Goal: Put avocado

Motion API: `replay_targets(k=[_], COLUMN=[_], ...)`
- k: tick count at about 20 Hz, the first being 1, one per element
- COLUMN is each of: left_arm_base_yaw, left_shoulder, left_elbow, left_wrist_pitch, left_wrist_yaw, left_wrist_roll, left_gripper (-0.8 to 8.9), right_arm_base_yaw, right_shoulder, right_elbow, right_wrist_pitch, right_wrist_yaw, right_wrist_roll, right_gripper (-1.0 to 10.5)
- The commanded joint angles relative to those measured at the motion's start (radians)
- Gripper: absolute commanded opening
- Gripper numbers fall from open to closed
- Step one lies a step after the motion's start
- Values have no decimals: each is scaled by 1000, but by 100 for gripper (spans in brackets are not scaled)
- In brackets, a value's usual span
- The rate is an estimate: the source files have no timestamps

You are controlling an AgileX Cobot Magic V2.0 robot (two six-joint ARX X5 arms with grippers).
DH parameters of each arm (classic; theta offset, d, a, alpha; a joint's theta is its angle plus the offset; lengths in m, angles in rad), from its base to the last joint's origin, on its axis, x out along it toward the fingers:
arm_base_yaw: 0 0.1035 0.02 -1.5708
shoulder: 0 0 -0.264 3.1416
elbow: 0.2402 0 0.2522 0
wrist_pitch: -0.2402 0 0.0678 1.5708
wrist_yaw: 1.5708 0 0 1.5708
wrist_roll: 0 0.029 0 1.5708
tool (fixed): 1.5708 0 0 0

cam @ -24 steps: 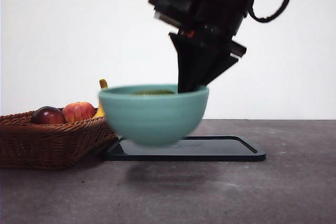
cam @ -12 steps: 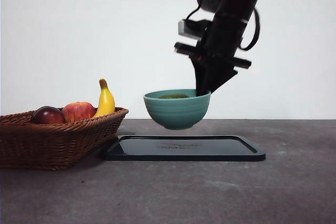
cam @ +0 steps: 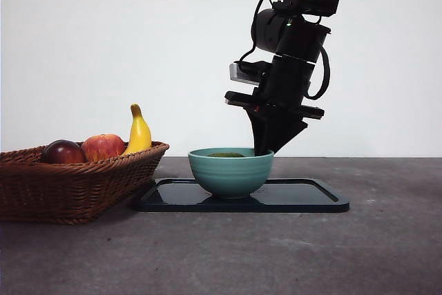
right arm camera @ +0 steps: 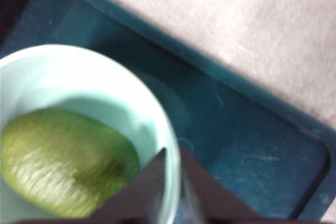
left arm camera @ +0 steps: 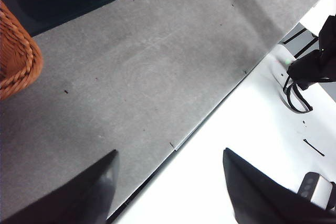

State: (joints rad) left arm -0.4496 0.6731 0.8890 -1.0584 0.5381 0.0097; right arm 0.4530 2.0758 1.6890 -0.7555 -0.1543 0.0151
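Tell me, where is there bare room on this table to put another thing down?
The gray table is bare in front of the black tray and to its right. Part of the tray right of the teal bowl is bare too. It is crowded at the wicker basket and where the right gripper clamps the bowl's rim.
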Motion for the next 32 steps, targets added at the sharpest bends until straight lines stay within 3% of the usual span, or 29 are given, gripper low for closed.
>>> replay_targets(k=[1,7,18,23,28,32], left_arm_base_yaw=[-4,-4,-4,-4,-4,-4], left_shoulder=[5,5,5,5,5,5], left_elbow=[5,5,5,5,5,5], left_wrist_pitch=[8,7,37,35,35,35], left_wrist_yaw=[6,5,5,5,5,5], left_wrist_roll=[10,10,9,9,9,9], left_gripper=[311,311,311,311,311,310], right_arm_base_yaw=[5,2,56,123,212,241], right_shoulder=[17,-148,-665,-886,-1099,-1167], right_elbow=[28,28,8,-256,-567,-629], right_wrist_pitch=[-3,-38,-356,-293,-210,-213], right_wrist_yaw=[-1,25,-2,-5,-89,-89], right_wrist_roll=[5,7,-20,5,58,60], right_gripper=[174,175,175,175,175,175])
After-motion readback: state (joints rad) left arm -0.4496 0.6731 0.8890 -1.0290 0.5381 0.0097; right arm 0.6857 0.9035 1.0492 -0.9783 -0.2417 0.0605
